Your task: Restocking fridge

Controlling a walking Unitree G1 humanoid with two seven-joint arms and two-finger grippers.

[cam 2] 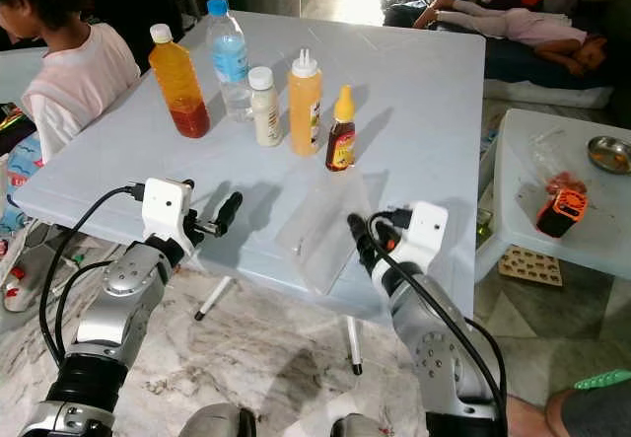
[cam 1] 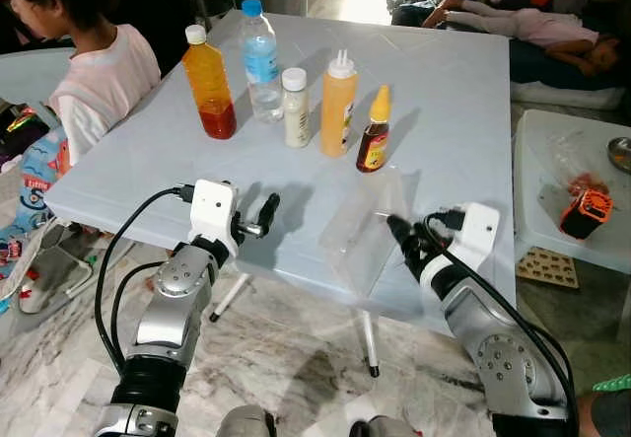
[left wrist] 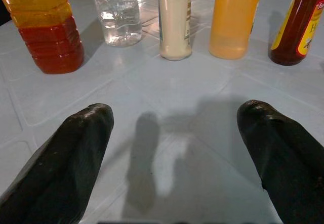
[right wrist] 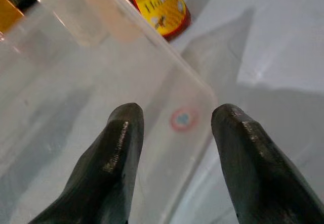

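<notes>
Five bottles stand in a row on the pale blue table [cam 1: 444, 92]: an orange-red juice bottle [cam 1: 209, 82], a water bottle [cam 1: 260, 60], a small white bottle [cam 1: 295, 108], an orange squeeze bottle [cam 1: 338, 104] and a brown sauce bottle [cam 1: 373, 131] with a yellow cap. A clear plastic container [cam 1: 365, 225] lies near the front edge. My left gripper [cam 1: 258, 218] is open over the table's front edge, pointing toward the bottles, its fingers [left wrist: 76, 153] wide apart. My right gripper [cam 1: 402, 235] is open at the container's near corner [right wrist: 187, 118], holding nothing.
A person [cam 1: 99, 62] sits at the table's left side. Another person [cam 1: 552, 33] lies on a mat at the back right. A low white table [cam 1: 552, 230] on the right carries an orange-black object [cam 1: 587, 208] and a metal bowl [cam 1: 621, 151]. Marble floor lies below.
</notes>
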